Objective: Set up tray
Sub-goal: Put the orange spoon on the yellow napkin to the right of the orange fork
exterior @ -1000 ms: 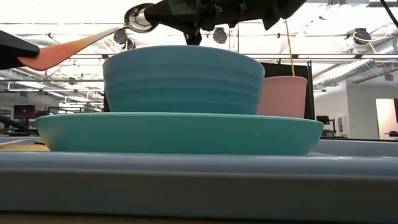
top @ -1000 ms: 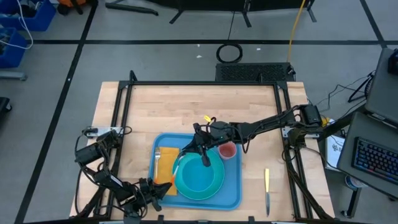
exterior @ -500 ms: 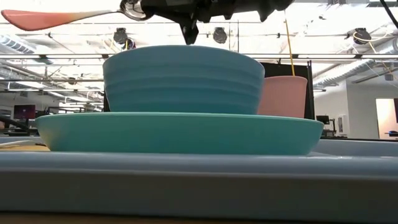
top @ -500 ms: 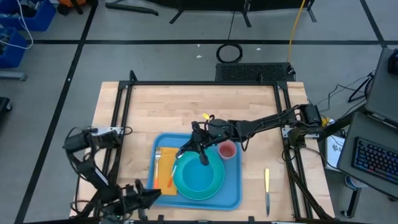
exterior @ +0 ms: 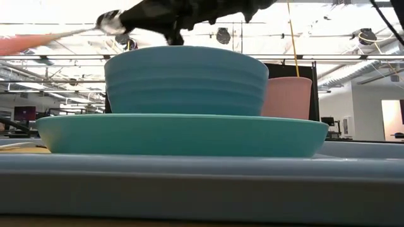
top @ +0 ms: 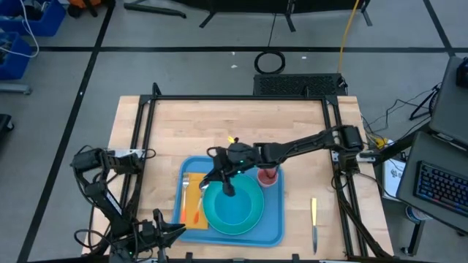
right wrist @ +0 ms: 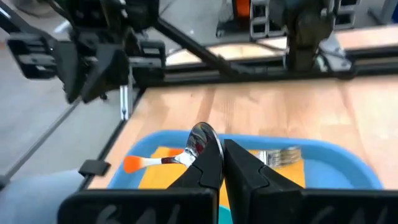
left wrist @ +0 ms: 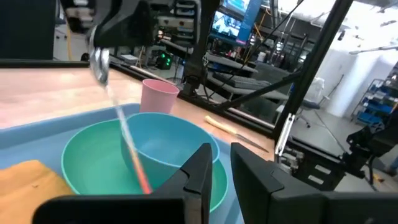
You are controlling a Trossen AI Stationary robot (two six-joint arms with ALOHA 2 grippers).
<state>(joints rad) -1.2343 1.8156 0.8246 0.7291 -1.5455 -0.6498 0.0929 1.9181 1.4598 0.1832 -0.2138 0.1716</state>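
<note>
Orange-handled spoon (right wrist: pixel 163 158) pinched in right gripper (right wrist: pixel 214 163) fingers — over tray (top: pixel 274 219).

I am looking at two dark, nearly black arms built from slim jointed segments. The right arm (top: pixel 303 146) is showing a blocky joint housing near its base and a small green light by its wrist, with a yellow tag or cable end just beside it. The left arm (top: pixel 95 183) is carrying loops of black cable along its links. The right gripper (right wrist: pixel 222 163) and the left gripper (left wrist: pixel 221 167) are each showing two matte black, flat-sided, angular fingers.
</note>
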